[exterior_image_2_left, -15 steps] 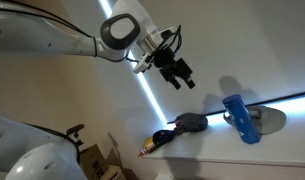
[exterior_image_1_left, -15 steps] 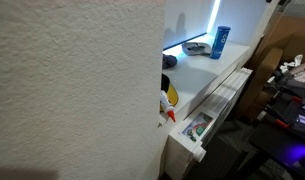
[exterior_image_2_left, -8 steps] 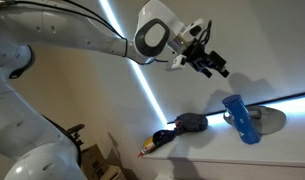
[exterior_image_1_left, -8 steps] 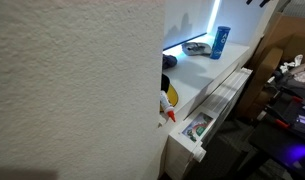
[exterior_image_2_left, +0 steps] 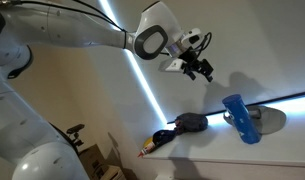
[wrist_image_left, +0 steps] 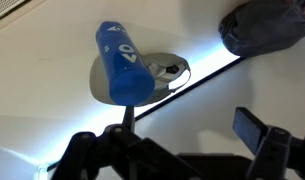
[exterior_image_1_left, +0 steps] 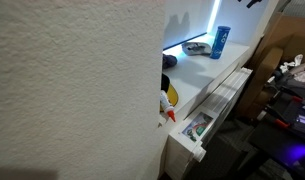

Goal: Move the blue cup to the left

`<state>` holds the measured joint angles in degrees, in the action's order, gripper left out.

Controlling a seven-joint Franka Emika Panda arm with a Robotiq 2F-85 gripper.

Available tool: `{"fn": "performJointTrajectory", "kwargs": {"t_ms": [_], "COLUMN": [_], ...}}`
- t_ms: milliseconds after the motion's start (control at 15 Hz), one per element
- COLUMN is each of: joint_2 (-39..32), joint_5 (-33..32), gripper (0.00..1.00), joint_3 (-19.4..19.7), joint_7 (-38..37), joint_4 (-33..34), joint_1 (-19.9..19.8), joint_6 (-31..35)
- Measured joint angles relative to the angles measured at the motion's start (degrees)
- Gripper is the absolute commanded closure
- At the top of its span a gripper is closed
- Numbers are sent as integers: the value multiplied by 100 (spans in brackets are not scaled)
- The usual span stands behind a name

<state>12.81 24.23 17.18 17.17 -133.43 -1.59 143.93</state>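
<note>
The blue cup (wrist_image_left: 120, 62) is a slim bright-blue cylinder standing on a white surface by a bright light strip. It also shows in both exterior views (exterior_image_1_left: 220, 41) (exterior_image_2_left: 239, 118). My gripper (wrist_image_left: 187, 130) is open and empty, and the cup is beyond its left finger (wrist_image_left: 126, 128), well apart from it. In an exterior view the gripper (exterior_image_2_left: 200, 68) hangs in the air, up and to the left of the cup. In the other one only a dark bit of it (exterior_image_1_left: 255, 3) shows at the top edge.
A dark flat low object (wrist_image_left: 267, 25) lies beside the cup and shows in both exterior views (exterior_image_2_left: 189, 122) (exterior_image_1_left: 197, 46). A grey rounded patch (wrist_image_left: 164, 72) lies at the cup's base. A white wall (exterior_image_1_left: 72, 90) blocks much of an exterior view. An open drawer (exterior_image_1_left: 197, 128) with small items sits below.
The arm has swung my gripper across towards the cup's side and turned it. The cup and the dark object have not moved.
</note>
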Motion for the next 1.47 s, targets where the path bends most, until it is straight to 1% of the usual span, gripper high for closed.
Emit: {"fn": "performJointTrajectory", "kwargs": {"t_ms": [133,267,400,533,667,800,867,933,1200,1267,1467], "joint_2": [-3,-163,-650,-1324,-1852,-2037,-2043,-2043,-2089,-2101,-2110], "joint_5": [-9,-3,76,95,95,95,82,81,83,83,83], "gripper": [0,0,0,0,0,0,0,0,0,0,0], "joint_3": [-12,21,89,86,65,54,0,-86,-348,-388,-419], "joint_7": [-43,-105,-63,-50,-50,-50,-60,-88,-233,-264,-278], "joint_4": [8,190,543,906,1174,1303,1315,1307,1183,1144,1114], "joint_1": [-20,-46,-85,-198,-275,-288,-329,-393,-525,-538,-551], "joint_6": [-56,-637,-1248,-1697,-1834,-1857,-1851,-1711,-484,-312,-208]}}
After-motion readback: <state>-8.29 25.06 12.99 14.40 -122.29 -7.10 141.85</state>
